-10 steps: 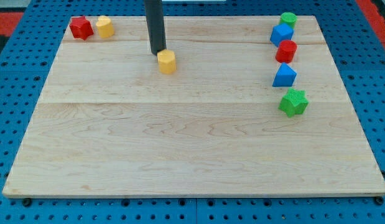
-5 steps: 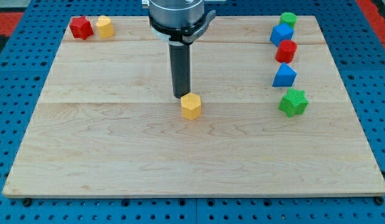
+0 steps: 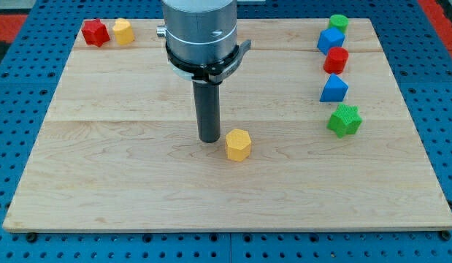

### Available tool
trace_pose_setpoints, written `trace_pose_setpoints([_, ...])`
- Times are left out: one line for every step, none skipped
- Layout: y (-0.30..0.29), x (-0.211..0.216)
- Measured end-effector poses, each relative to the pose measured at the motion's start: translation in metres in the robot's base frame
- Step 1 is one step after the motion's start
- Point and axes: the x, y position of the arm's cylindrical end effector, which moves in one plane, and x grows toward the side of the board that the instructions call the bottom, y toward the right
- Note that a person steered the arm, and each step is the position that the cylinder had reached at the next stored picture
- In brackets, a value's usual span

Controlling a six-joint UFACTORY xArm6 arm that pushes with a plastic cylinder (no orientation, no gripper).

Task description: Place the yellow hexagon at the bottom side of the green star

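Observation:
The yellow hexagon [image 3: 239,145] lies near the middle of the wooden board [image 3: 138,183]. My tip [image 3: 209,139] stands just to its left and slightly above it in the view, close to it or touching its upper-left side. The green star [image 3: 345,120] lies at the view's right, well to the right of the hexagon and a little higher.
A column of blocks runs above the green star: a blue triangle-like block [image 3: 334,88], a red cylinder [image 3: 336,60], a blue block [image 3: 331,39] and a green cylinder [image 3: 339,23]. At the top left stand a red star [image 3: 96,32] and a yellow block [image 3: 123,31].
My tip has pushed the yellow hexagon from the upper middle of the board down and to the right, towards the centre. The arm body has come lower into view.

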Motion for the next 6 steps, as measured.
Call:
trace_pose_setpoints([0.027, 0.008])
trace_pose_setpoints([0.051, 0.009])
trace_pose_setpoints([0.033, 0.01])
trace_pose_setpoints([0.021, 0.027])
trace_pose_setpoints([0.048, 0.034])
trace_pose_setpoints([0.091, 0.03])
